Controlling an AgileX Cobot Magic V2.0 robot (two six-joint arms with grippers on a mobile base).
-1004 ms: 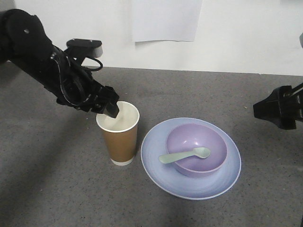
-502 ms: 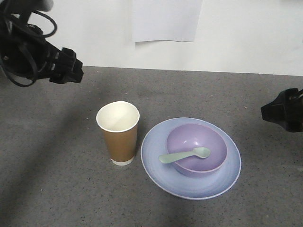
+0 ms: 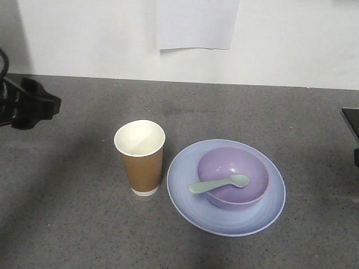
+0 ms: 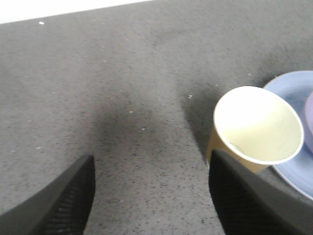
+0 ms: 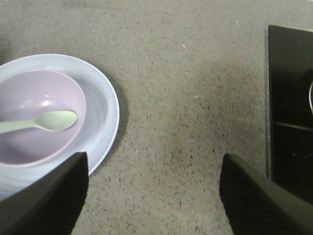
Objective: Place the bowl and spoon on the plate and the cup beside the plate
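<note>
Plate [image 3: 226, 216], round and pale blue-lavender, lies nearest on the speckled grey surface [image 3: 73, 224], right of centre. Inside it, toward its far side, sits the lilac bowl [image 3: 233, 176]. The mint-green spoon [image 3: 219, 184] rests with its scoop in the bowl and its handle sticking out over the bowl's front-left rim, above the plate. Just left of the plate stands the brown paper cup [image 3: 140, 157], upright, its white inside showing; the front view shows a narrow gap between the two.

Farther back, the left end effector [image 4: 151, 196] is at the left edge, well apart from the cup, its two dark fingers [image 4: 61, 203] spread wide with nothing between them. The right end effector [image 5: 151, 196] is at the right edge, fingers likewise parted and holding nothing, beside a black panel [image 5: 289, 103]. Behind the surface rises a white wall [image 3: 291, 39] with a paper sheet [image 3: 196, 23] on it.
</note>
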